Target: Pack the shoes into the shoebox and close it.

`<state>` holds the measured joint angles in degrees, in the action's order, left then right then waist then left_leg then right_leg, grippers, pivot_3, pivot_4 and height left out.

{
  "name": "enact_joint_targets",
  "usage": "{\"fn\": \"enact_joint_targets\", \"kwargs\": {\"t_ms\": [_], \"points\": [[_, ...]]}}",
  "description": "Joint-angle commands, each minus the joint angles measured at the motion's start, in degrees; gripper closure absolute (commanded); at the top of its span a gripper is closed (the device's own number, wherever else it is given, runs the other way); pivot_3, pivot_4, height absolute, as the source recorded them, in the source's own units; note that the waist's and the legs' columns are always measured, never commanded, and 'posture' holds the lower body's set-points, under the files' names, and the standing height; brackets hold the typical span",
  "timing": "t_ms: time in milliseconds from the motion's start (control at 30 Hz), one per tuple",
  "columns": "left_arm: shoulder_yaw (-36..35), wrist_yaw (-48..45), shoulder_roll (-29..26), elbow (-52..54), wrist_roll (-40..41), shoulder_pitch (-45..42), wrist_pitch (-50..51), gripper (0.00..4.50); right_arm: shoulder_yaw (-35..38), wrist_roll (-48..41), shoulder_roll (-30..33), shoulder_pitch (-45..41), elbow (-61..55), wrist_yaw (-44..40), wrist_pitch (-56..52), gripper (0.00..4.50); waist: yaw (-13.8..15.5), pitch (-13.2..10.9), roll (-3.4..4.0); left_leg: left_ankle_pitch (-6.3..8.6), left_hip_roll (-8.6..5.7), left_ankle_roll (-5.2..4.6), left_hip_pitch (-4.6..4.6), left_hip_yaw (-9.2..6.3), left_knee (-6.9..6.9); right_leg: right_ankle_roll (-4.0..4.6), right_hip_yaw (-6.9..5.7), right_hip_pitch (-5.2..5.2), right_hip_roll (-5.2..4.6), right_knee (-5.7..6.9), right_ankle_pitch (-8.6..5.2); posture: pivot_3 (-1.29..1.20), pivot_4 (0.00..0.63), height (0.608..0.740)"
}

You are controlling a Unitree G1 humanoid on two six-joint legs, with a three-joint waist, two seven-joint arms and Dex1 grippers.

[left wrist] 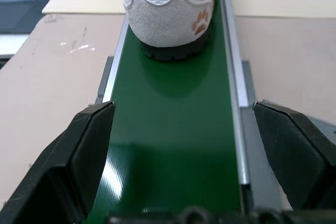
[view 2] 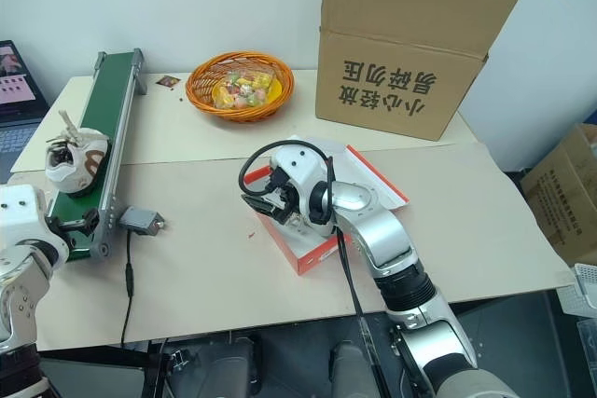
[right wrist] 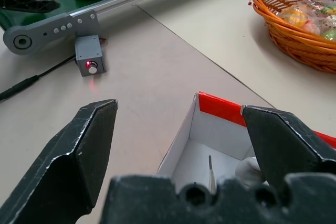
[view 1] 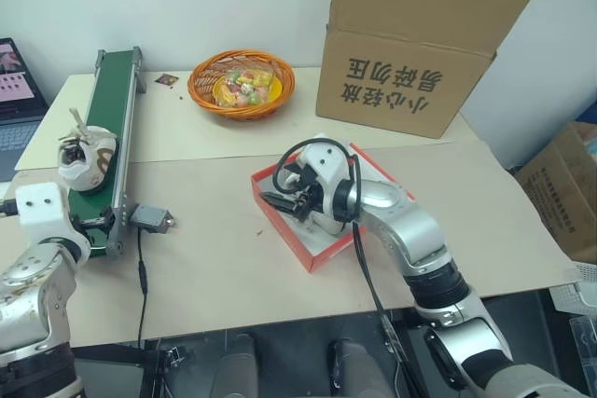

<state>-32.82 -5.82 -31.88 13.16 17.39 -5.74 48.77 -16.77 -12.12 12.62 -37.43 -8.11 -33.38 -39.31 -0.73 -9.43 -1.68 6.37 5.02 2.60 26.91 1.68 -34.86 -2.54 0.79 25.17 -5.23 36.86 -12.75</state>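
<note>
Left wrist view: open left gripper [left wrist: 178,156] straddles the green conveyor belt [left wrist: 170,145] to receive the white brown-patched sneaker [left wrist: 168,9] — open right gripper [view 1: 291,195] waits above the red-orange cardboard shoebox [view 1: 300,240], possibly already holding one shoe.

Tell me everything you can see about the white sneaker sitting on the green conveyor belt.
The white sneaker stands upright on the green conveyor belt, near the belt's end closest to the robot. Its upper looks like pale suede with a smooth white heel panel, brown patches and an orange paw print at the heel. The sole looks dark from behind. Loose laces stick up from the opening. Only the belt touches it; the open left gripper sits behind the heel, apart.
</note>
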Motion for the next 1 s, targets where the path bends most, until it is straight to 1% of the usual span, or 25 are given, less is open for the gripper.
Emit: {"fn": "enact_joint_targets", "kwargs": {"t_ms": [33,300,333,400,467,500,567,667,733,833,900,967,1000], "points": [[-1.5,-0.1,-0.6,0.4,-0.7,0.0,-2.0,0.0,2.4,-1.2,-0.4,-0.5,-2.9,0.6,-0.2,0.01,0.0,0.0,0.0,0.0,0.0,0.0,0.0,0.0,0.0,0.0,0.0,0.0,-0.01,0.0,0.0,0.0,0.15,0.709],[-1.3,0.0,-0.5,-1.0,-0.2,-0.6,-2.5,0.0,2.9,-1.6,-0.6,-0.6,-3.5,0.7,-0.6,0.01,0.0,0.0,0.0,0.0,0.0,0.01,0.0,0.0,0.01,0.01,0.0,0.0,-0.01,-0.01,0.0,0.0,0.15,0.709],[-1.4,0.1,-0.3,-0.9,-0.3,-0.6,-3.0,0.26,2.9,-1.6,-0.6,-0.6,-3.6,0.7,-0.6,0.0,0.0,0.0,0.0,0.0,0.0,0.01,0.0,0.0,0.01,0.0,0.0,0.0,0.0,-0.01,0.0,0.0,0.15,0.709],[-1.5,-0.5,-0.2,-0.4,0.0,-0.6,-4.9,0.64,3.0,-1.7,-0.6,-0.5,-3.8,0.8,-0.8,0.0,0.2,0.0,0.0,0.0,0.0,0.01,0.0,0.0,0.01,0.01,-0.01,0.0,-0.01,0.0,0.0,0.0,0.15,0.709],[-0.7,-0.9,-0.7,0.1,-0.5,-0.7,-5.4,1.31,3.0,-1.7,-0.5,-0.4,-4.1,0.8,-1.1,0.0,0.3,0.0,0.0,0.0,0.0,0.02,0.0,0.0,0.0,0.0,-0.03,-0.01,-0.03,-0.01,0.0,0.0,0.15,0.709],[-0.5,-0.8,-0.8,0.1,-0.7,-1.1,-5.5,1.72,3.0,-1.7,-0.4,-0.4,-4.2,0.8,-1.1,0.0,0.3,0.0,-0.01,0.01,-0.01,0.02,0.01,0.0,-0.01,0.0,-0.03,-0.01,-0.04,-0.02,-0.01,0.0,0.15,0.709],[0.0,-0.5,-1.0,0.3,-1.1,-1.7,-6.2,2.19,3.1,-1.7,-0.4,-0.4,-4.3,0.8,-1.3,0.0,0.3,0.0,-0.01,0.01,-0.01,0.02,0.01,0.0,0.0,0.0,-0.03,-0.01,-0.04,-0.04,-0.01,0.0,0.15,0.709],[-0.3,0.6,0.1,1.1,-0.9,-3.4,-8.4,2.19,3.1,-1.6,-0.4,-0.5,-4.1,0.9,-1.4,0.0,0.2,0.0,-0.01,0.01,-0.01,0.02,0.04,0.0,0.01,0.02,-0.03,0.01,-0.03,-0.04,0.0,0.0,0.15,0.709],[0.1,2.1,0.7,2.5,-2.3,-4.8,-12.4,2.19,3.0,-1.5,-0.4,-0.5,-4.0,0.9,-1.3,0.0,0.2,0.0,-0.04,0.0,-0.01,0.03,0.08,0.0,0.0,0.01,-0.03,0.03,-0.03,-0.04,0.01,0.0,0.15,0.709],[6.6,2.6,-2.0,6.7,-11.2,-3.5,-23.6,2.19,3.1,-1.5,-0.5,-0.5,-3.8,1.0,-1.4,0.0,0.1,0.0,-0.17,-0.01,-0.01,0.04,0.14,0.0,-0.01,0.01,-0.03,0.04,-0.02,-0.05,0.05,0.0,0.15,0.709],[10.3,1.9,-1.6,10.4,-13.4,-3.4,-28.4,2.19,3.6,-2.0,-1.0,-0.6,-3.5,1.3,-2.0,0.0,0.3,0.0,-0.18,-0.01,-0.01,0.05,0.17,0.0,0.0,0.02,-0.03,0.07,-0.03,-0.07,0.05,0.0,0.15,0.709],[14.9,-0.3,-1.8,13.3,-15.2,-3.0,-31.5,2.19,7.7,-6.2,-4.0,-1.6,-2.9,2.6,-5.7,0.0,0.4,0.0,-0.18,-0.01,-0.02,0.05,0.2,0.01,-0.01,0.04,-0.03,0.06,-0.05,-0.08,0.05,0.0,0.15,0.709],[17.5,-2.3,-2.0,14.5,-15.5,-2.5,-32.6,2.19,13.0,-12.0,-7.3,-3.2,-2.1,4.0,-10.1,0.0,0.4,0.0,-0.18,-0.01,-0.02,0.05,0.2,0.01,-0.01,0.04,-0.03,0.06,-0.05,-0.08,0.06,0.0,0.15,0.709]]}}
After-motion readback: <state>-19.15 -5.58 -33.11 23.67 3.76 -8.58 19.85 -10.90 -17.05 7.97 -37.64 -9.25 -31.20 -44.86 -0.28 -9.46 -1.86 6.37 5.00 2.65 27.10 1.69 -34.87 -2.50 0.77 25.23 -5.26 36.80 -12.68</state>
